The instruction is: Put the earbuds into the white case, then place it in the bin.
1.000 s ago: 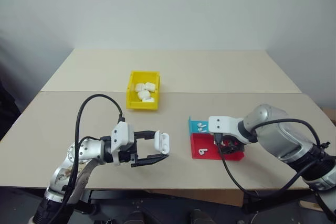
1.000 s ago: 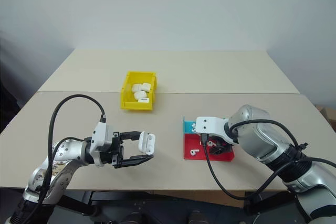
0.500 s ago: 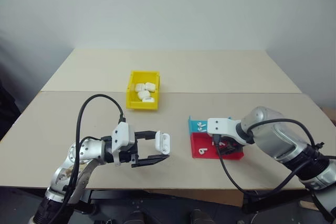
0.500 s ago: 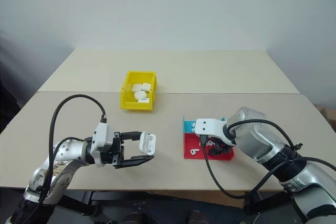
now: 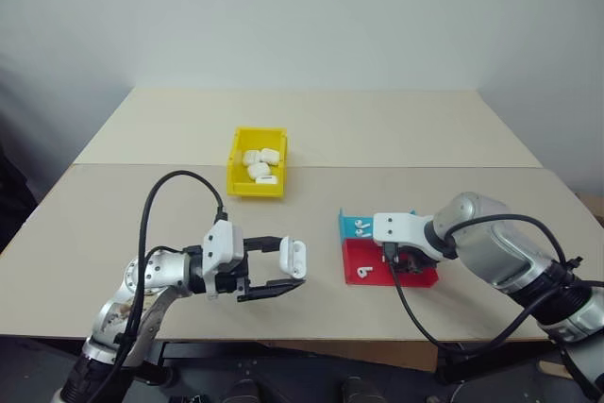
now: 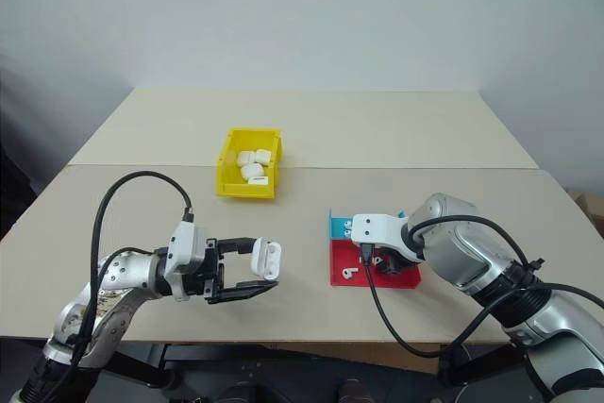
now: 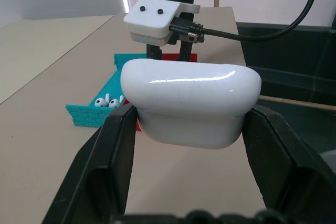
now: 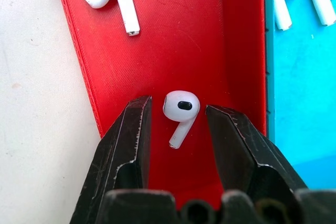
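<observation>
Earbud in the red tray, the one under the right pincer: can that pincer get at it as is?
Probably yes. The right pincer straddles the earbud on the red tray, a finger on each side, nothing between; the tray wall sits clear.

Two beige tables (image 5: 311, 129) are set end to end before a plain white wall (image 5: 302, 16).
A seam is seen between the tabletops; dark floor is glimpsed beside the tables.
</observation>
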`<state>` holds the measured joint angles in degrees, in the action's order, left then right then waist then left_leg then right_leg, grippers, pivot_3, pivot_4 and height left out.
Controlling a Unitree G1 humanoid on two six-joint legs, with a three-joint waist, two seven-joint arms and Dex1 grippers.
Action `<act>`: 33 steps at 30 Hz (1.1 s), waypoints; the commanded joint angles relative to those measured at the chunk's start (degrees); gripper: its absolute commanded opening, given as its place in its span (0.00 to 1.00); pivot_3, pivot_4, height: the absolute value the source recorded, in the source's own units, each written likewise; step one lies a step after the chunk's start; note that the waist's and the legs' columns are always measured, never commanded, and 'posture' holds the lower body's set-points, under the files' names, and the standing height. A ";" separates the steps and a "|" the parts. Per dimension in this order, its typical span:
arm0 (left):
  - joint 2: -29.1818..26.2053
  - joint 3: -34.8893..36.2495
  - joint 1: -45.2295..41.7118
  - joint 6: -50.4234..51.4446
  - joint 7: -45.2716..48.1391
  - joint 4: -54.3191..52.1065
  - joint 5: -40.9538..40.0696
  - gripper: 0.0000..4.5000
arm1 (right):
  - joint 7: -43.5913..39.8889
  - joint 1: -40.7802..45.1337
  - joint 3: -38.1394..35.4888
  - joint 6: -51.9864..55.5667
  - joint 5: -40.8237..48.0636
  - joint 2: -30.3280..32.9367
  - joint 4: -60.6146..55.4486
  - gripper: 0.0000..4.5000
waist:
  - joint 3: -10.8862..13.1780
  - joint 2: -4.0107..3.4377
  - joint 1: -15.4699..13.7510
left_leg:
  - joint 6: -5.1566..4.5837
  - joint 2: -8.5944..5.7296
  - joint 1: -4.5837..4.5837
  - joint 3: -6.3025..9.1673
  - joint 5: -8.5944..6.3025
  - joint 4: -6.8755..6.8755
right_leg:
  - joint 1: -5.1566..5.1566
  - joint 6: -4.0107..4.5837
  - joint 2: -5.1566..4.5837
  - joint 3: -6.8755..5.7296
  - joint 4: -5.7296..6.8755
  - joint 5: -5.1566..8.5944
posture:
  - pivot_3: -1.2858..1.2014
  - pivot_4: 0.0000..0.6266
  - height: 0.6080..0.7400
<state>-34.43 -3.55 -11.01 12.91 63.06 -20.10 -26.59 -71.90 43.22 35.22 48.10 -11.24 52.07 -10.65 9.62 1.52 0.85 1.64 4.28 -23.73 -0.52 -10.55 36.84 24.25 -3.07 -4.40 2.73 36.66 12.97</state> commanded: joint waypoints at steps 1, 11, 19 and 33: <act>-0.28 0.10 -0.45 -0.65 -0.38 -0.80 0.03 0.61 | 0.44 -0.63 -0.48 -0.90 -1.17 0.38 -0.70 0.45 | 0.00 0.00 -0.01 | 0.00 0.00 0.00 0.00 0.00 0.00 | 0.00 0.00 0.00 0.00 0.00 0.00 | 0.52 0.24 1.00; -0.40 0.12 -0.42 -0.54 -0.19 -1.05 -0.19 0.61 | -0.23 -1.06 -0.87 -1.62 -1.47 0.24 -1.05 0.33 | 0.00 0.00 -0.01 | 0.00 0.00 0.00 -0.01 0.00 0.00 | -0.01 0.05 0.00 0.00 -0.01 0.04 | 0.52 0.24 1.00; -0.43 0.07 -0.52 -0.39 -0.01 -1.08 -0.35 0.61 | -0.28 -1.39 -0.97 -1.70 -1.72 0.22 -1.41 0.33 | 0.00 0.00 0.01 | 0.00 0.00 0.01 0.00 0.00 0.00 | -0.01 0.06 0.00 -0.01 -0.01 0.05 | 0.52 0.24 1.00; -0.49 0.01 -0.60 -0.41 0.18 -1.11 -0.35 0.61 | -0.81 -2.19 -0.96 -2.33 -1.94 0.48 -2.40 0.21 | 0.00 0.00 -0.01 | 0.00 0.00 0.01 0.00 0.00 0.00 | -0.01 0.08 0.00 -0.01 -0.02 0.07 | 0.52 0.24 1.00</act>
<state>-34.45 -3.58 -11.01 12.92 63.22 -20.10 -26.60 -72.38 41.74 34.62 46.13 -12.74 52.23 -12.09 9.62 1.52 0.84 1.65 4.28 -23.73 -0.51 -10.55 36.84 24.23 -2.99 -4.41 2.72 36.63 13.03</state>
